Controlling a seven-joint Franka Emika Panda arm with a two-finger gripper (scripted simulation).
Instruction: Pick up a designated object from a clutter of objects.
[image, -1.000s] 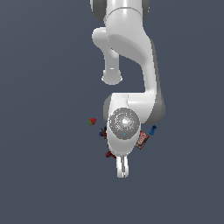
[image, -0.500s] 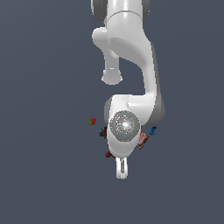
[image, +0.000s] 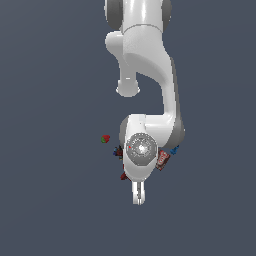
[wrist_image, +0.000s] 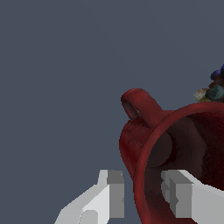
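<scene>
The dark red mug (wrist_image: 175, 148) fills the wrist view, its rim wall standing between the fingers of the gripper (wrist_image: 146, 192): one pad outside, one inside the dark hollow, which shows nothing in it. The jaws are parted around that wall, and whether they touch it I cannot tell. The handle (wrist_image: 140, 105) juts beyond. Farther off sit multicoloured bits (wrist_image: 212, 89). From outside, the arm (image: 150, 115) hides the mug; a red-green bit (image: 105, 139) lies apart.

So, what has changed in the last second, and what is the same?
In the exterior view the claw has moved slightly down the picture; the arm otherwise keeps its pose. Nothing was gripped or released there. The red-green bit and brown packet stayed put. Now, in the wrist view, the claw straddles the red mug wall.
</scene>
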